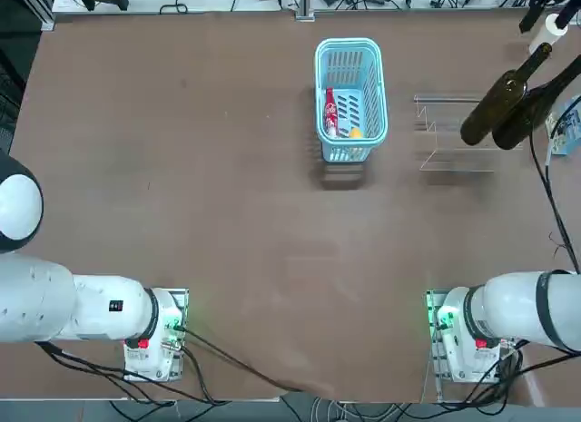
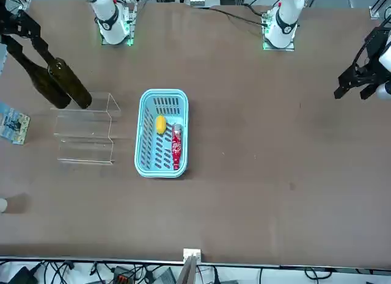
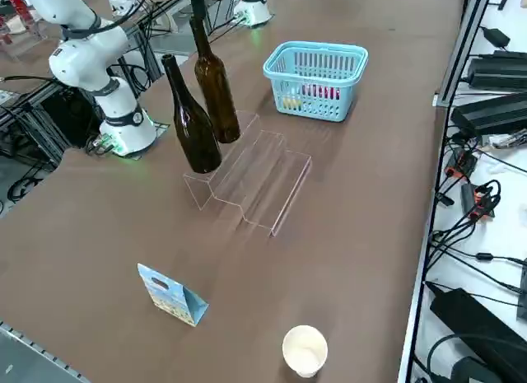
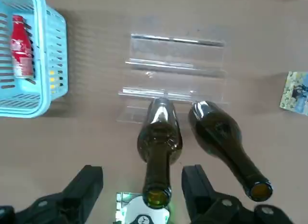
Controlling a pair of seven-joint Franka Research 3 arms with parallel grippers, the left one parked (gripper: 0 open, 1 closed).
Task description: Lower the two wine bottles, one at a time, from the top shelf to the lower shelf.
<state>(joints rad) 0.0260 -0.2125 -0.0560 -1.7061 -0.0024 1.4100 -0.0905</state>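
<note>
Two dark wine bottles stand upright on the top shelf [image 3: 216, 170] of a clear acrylic step stand [image 1: 454, 159], at its robot-side end. The lower shelf [image 3: 284, 181] steps down away from the robot and is bare. My right gripper [image 4: 142, 173] hangs open over the bottle nearer the basket [image 4: 160, 137] [image 1: 495, 109] [image 3: 216, 91]. That bottle's mouth sits between the two fingers [image 4: 89, 183], which are apart from the glass. The other bottle [image 4: 224, 137] [image 1: 536, 104] [image 3: 191, 123] stands beside it, outside the fingers. The same gripper [image 1: 547, 23] shows at the far right table edge.
A light-blue basket [image 1: 320, 86] with a red bottle [image 1: 331, 112] and a yellow item stands left of the stand. A small blue card [image 3: 169, 294] and a paper cup [image 3: 305, 348] sit near the table's right edge, with cables beyond.
</note>
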